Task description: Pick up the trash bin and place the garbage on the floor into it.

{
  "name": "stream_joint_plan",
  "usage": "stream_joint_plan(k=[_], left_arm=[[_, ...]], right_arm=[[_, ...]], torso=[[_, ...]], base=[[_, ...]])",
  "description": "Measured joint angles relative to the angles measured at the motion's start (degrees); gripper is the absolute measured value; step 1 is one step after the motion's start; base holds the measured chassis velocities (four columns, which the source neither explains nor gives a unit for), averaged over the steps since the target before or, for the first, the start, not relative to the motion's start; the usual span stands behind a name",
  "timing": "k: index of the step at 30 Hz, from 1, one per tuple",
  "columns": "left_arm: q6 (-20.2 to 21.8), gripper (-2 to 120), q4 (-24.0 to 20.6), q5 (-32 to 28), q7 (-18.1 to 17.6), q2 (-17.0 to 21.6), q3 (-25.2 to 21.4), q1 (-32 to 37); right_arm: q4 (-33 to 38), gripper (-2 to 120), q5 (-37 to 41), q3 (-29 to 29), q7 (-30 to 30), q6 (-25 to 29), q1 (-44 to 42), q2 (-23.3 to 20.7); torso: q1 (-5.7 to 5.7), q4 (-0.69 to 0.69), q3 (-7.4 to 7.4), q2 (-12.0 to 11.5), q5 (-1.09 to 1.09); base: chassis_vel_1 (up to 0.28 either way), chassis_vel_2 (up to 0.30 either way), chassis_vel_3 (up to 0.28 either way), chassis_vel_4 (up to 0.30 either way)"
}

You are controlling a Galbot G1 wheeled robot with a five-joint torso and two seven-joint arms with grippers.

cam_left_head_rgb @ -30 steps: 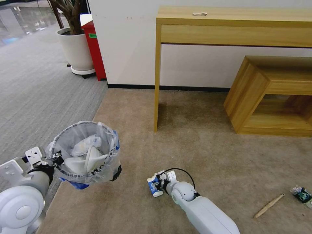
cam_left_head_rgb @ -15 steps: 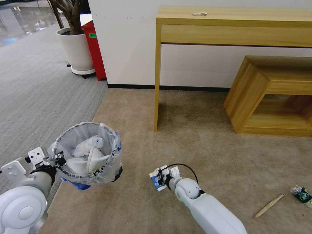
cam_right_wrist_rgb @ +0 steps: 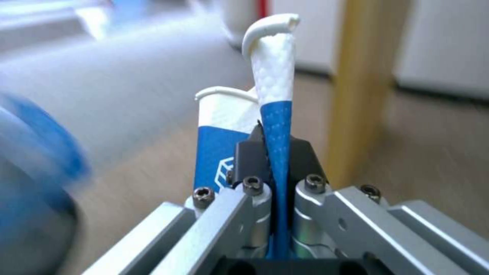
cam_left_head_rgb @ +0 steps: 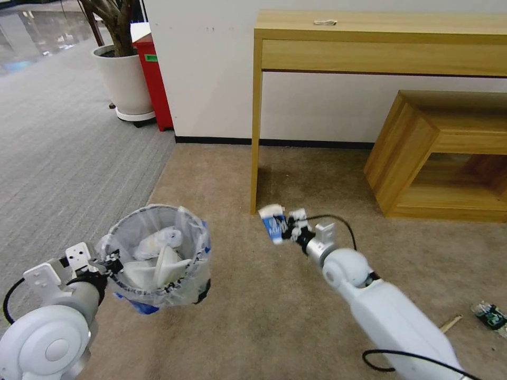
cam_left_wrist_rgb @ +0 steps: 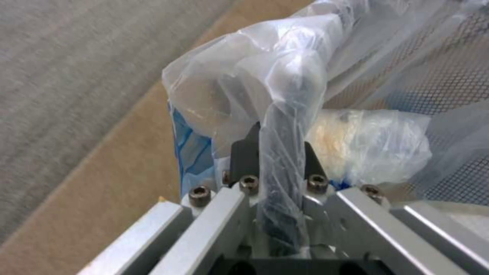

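The trash bin (cam_left_head_rgb: pixel 158 253), round and black with a clear liner edged in blue, hangs off the floor at the lower left. My left gripper (cam_left_head_rgb: pixel 108 261) is shut on its rim, and in the left wrist view the left gripper (cam_left_wrist_rgb: pixel 277 141) pinches rim and liner (cam_left_wrist_rgb: pixel 285 76) together. White slippers (cam_left_head_rgb: pixel 158 258) lie inside it. My right gripper (cam_left_head_rgb: pixel 288 230) holds the blue-white paper cup (cam_left_head_rgb: pixel 273 221) in the air over the beige floor (cam_left_head_rgb: pixel 264 327), to the right of the bin. Up close, the right gripper (cam_right_wrist_rgb: pixel 277 141) is shut on the wall of the cup (cam_right_wrist_rgb: pixel 219 130). A wooden stick (cam_left_head_rgb: pixel 450 323) and a small green-label piece (cam_left_head_rgb: pixel 491 314) lie at the lower right.
A wooden desk stands against the wall, its leg (cam_left_head_rgb: pixel 255 132) just beyond the cup. A low wooden shelf (cam_left_head_rgb: pixel 438 153) sits at the right. A white plant pot (cam_left_head_rgb: pixel 124 79) and a red box (cam_left_head_rgb: pixel 153 79) stand at the far left, on grey striped carpet (cam_left_head_rgb: pixel 63 148).
My right gripper has lifted the paper cup off the carpet and carried it up and away, toward the desk leg. The left arm and bin have shifted slightly right.
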Motion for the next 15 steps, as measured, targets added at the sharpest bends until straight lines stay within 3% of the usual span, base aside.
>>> stream_joint_plan(k=[5,8,15], left_arm=[[0.53,1,-0.58,-3.42,-0.06,0.52,0.55,0.41],[0.96,1,-0.74,-5.30,-0.04,0.66,1.68,0.48],[1.60,1,-0.61,-7.58,1.47,1.45,4.63,0.09]], right_arm=[[1.70,0,3.80,0.11,-7.96,6.47,1.79,-1.51],[1.51,0,7.11,-0.22,-16.25,12.56,4.34,-1.60],[0.17,0,14.92,-1.95,-27.45,17.19,7.87,-0.99]], torso=[[0.00,0.00,0.00,0.00,-0.01],[0.00,0.01,0.00,0.00,-0.01],[0.00,0.00,0.00,0.00,-0.02]], base=[[0.000,0.000,0.000,0.000],[0.000,0.000,0.000,0.000],[0.000,0.000,0.000,0.000]])
